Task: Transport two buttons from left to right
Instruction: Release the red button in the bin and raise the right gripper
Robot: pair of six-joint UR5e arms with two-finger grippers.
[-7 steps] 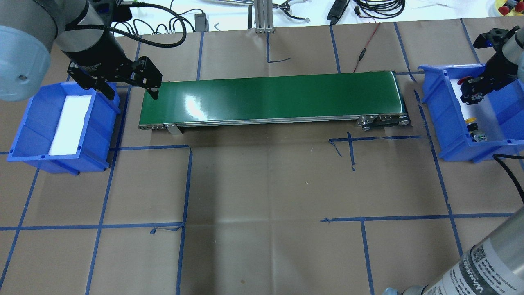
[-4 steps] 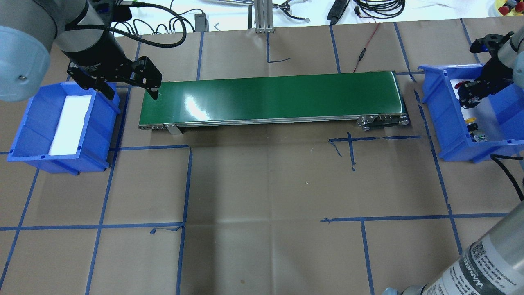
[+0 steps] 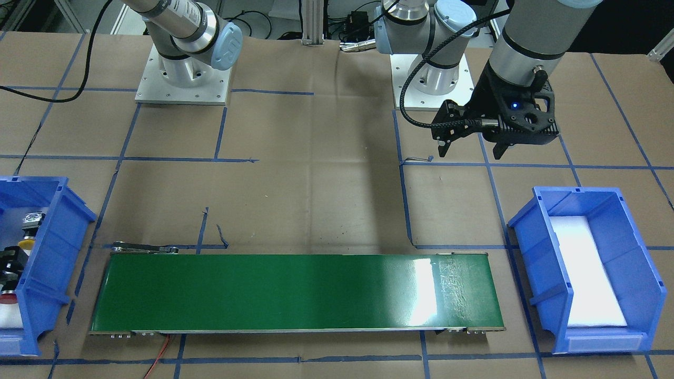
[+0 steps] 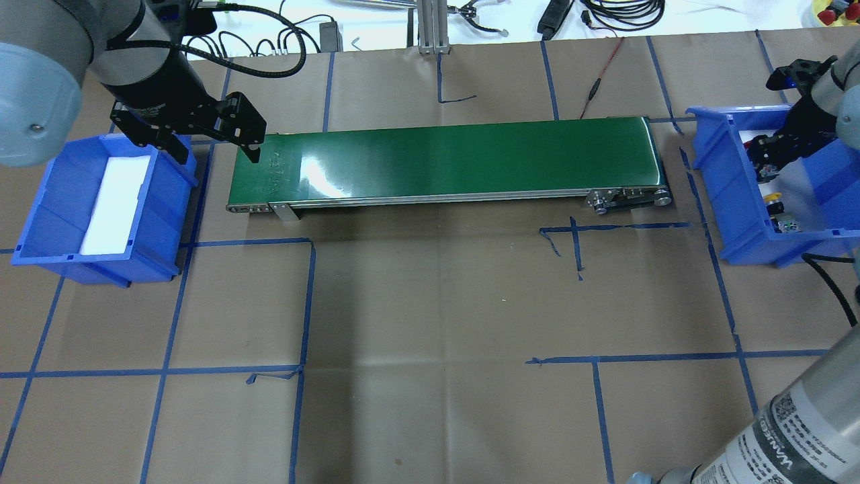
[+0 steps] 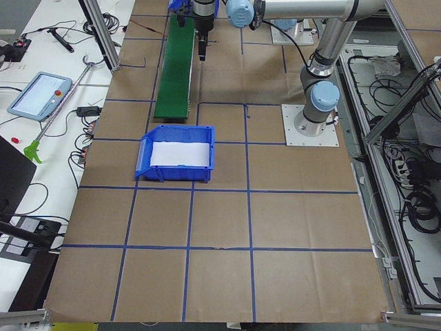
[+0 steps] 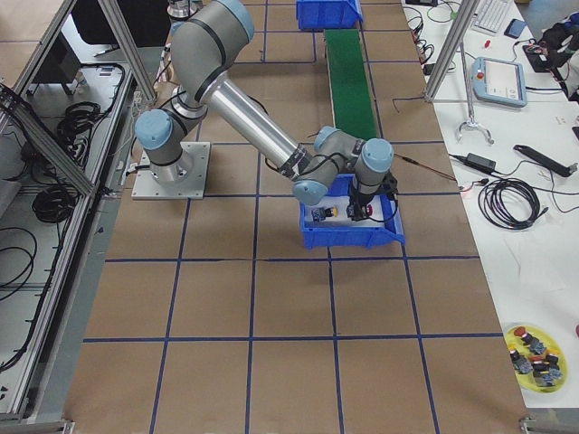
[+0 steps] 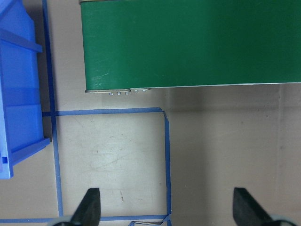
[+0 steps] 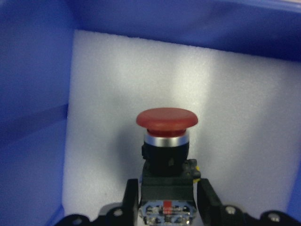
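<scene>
My right gripper (image 8: 168,189) is opening around the red button (image 8: 167,118), letting go of its black body. The button is low inside the right blue bin (image 4: 729,181), over the white foam. The red cap also shows at the edge of the front view (image 3: 6,299). The yellow button (image 4: 775,198) lies in the same bin, nearer the robot, and shows in the front view (image 3: 26,243) too. My left gripper (image 4: 218,158) is open and empty. It hovers high over the bare table on my side of the conveyor, near its left end.
A green conveyor belt (image 4: 443,161) runs between the two bins, with nothing on it. The left bin holds only a white foam pad (image 4: 114,202). Cables and tools lie beyond the table's far edge (image 4: 605,13). Blue tape lines cross the brown table.
My right gripper has moved a little down into the right bin with the red button in it. My left arm has not moved.
</scene>
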